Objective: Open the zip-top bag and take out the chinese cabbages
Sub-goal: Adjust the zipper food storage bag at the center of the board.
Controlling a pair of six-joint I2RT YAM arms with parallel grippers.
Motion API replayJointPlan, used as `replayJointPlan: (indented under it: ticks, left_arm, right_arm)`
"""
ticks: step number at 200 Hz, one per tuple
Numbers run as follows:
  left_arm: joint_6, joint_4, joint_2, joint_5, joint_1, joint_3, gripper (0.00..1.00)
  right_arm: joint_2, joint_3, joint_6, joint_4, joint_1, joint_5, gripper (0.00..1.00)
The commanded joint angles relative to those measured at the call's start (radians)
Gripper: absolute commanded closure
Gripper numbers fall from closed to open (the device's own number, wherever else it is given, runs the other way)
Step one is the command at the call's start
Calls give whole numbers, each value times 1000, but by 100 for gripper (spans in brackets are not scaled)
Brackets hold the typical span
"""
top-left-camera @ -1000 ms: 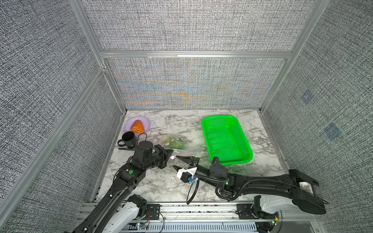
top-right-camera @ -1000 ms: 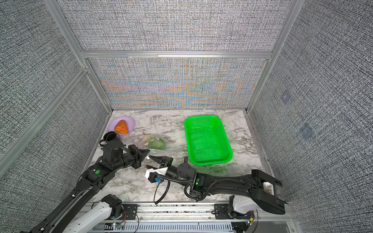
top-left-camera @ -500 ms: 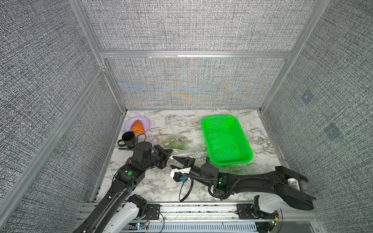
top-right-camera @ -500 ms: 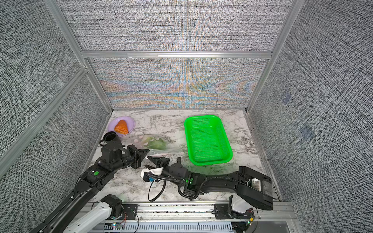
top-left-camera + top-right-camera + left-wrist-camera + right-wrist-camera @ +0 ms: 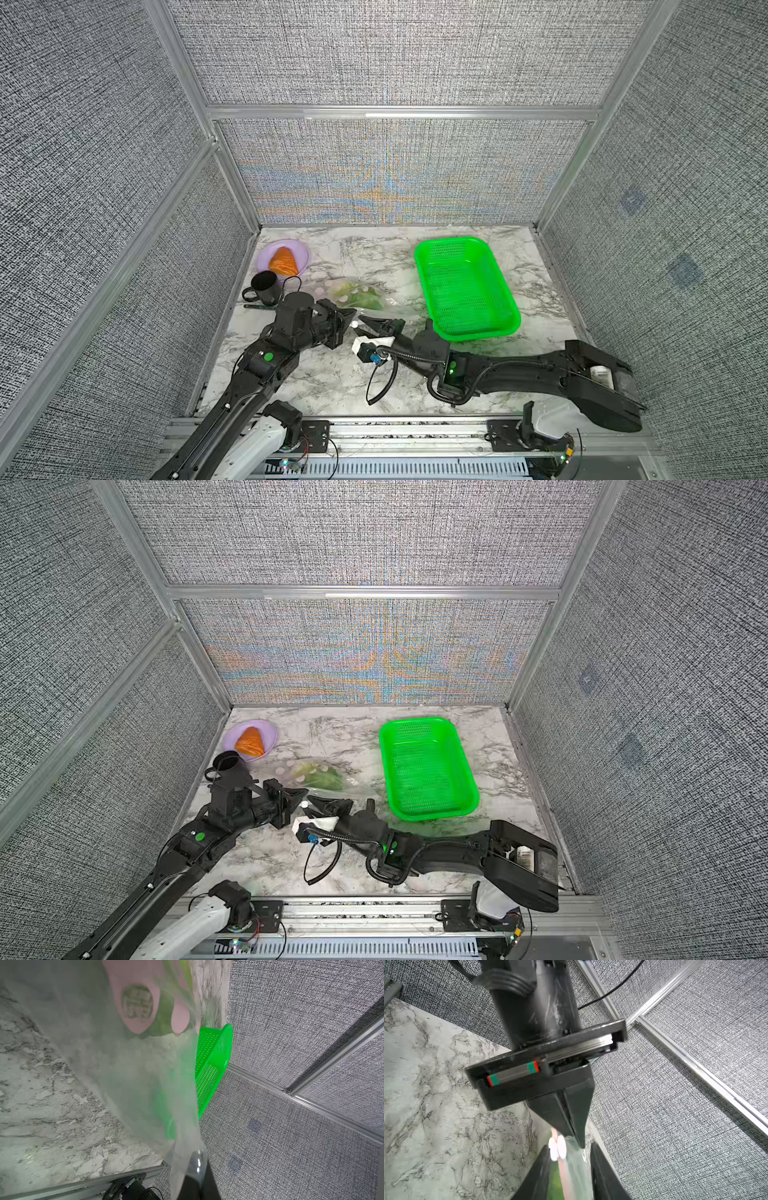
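Both arms are held well above the near table [image 5: 332, 386], tips nose to nose. Left gripper [image 5: 579, 1140] is clamped on the bag [image 5: 395, 305] at its mouth edge, holding it well up: likely the anchor. Right gripper [image 5: 362, 325] faces it, jaws apart either side of that edge by the white tabs [image 5: 560, 1149], gripping nothing yet; probably set for the opposing pull that parts the zip. Zip looks unparted. Rest of bag lies on the marble just behind, cabbage [image 5: 357, 294] inside. Basket [image 5: 465, 242] beyond on the right: probable drop spot. Mug [image 5: 264, 286] and plate [image 5: 305, 253] far left, not involved.
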Motion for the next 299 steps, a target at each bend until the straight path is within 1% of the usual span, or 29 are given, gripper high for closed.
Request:
replayJointPlan:
  ticks: [1,48,143,214,272,286,299]
  left_arm:
    - [-3,17,-2,4,1,5,100]
    - [-5,9,-5,-2,1,13,100]
    - [-2,-5,-11,-8,1,16,100]
    - [-3,-4,-11,-5,2,12,100]
    - [-6,-10,-17,-7,2,9,100]
    - [-6,-10,-18,-8,2,9,100]
    - [-4,-8,-21,-8,1,9,100]
  right_arm:
    - [-4,9,11,-6,-3,-29,67]
    - [3,10,21,-37,-2,-46,69]
    - [34,31,18,-17,-4,-19,73]
    - [40,38,14,-5,-4,-10,79]
    - [45,38,2,2,-4,-2,79]
    - [44,39,0,5,-4,2,81]
    - [42,38,5,8,-5,8,87]
